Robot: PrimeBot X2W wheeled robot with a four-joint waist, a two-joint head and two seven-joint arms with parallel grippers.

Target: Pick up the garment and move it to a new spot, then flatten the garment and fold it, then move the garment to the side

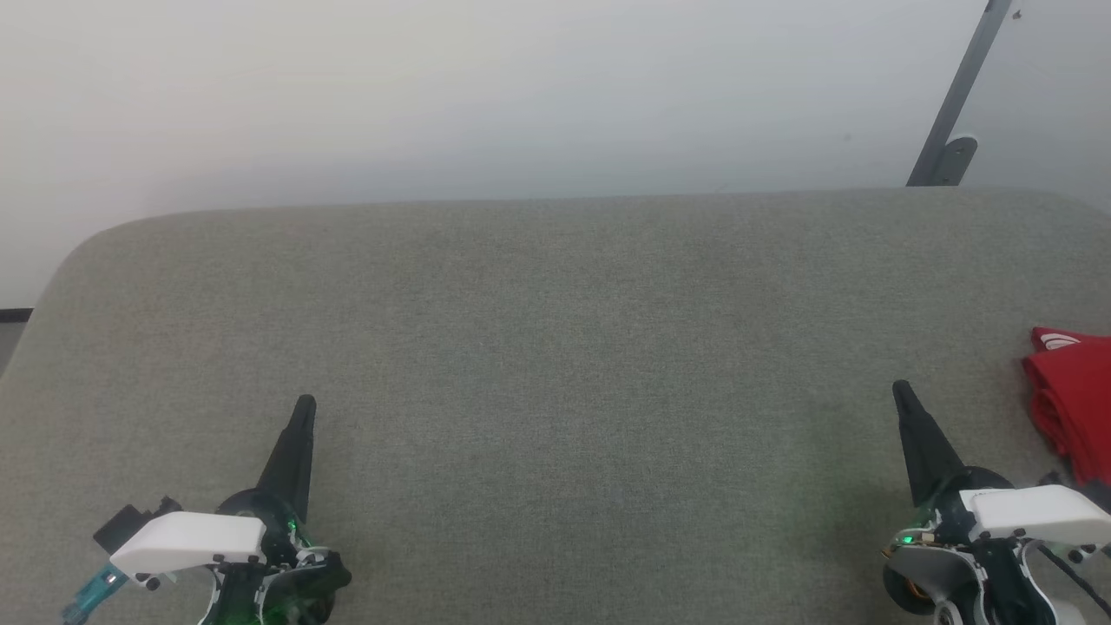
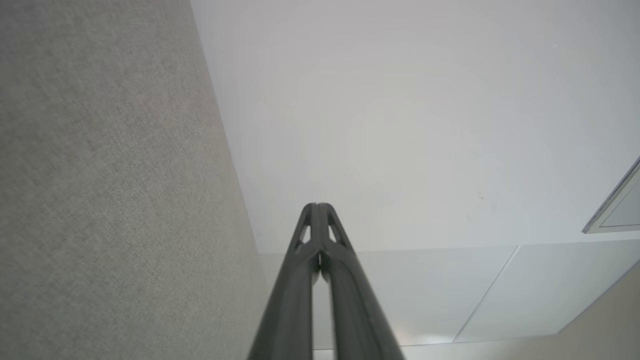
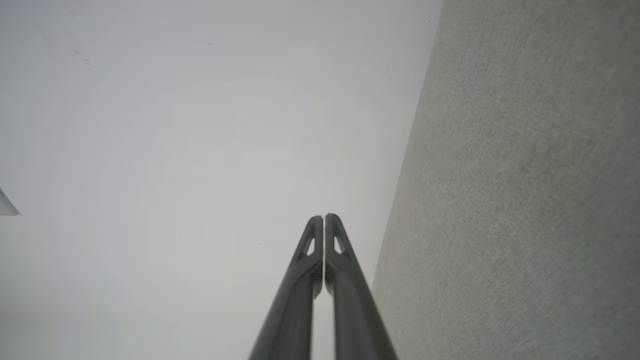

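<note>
The red garment lies bunched at the right edge of the head view on the grey upholstered surface, with a bit of white trim at its top; part of it runs out of frame. My right gripper is shut and empty, a little left of the garment and apart from it. At the lower left my left gripper is shut and empty, far from the garment. In the left wrist view the left gripper has its tips pressed together. The right gripper looks the same in the right wrist view.
A pale wall rises behind the surface's far edge. A grey metal bar leans at the back right. The surface's far left corner is rounded. Wide bare upholstery lies between the two grippers.
</note>
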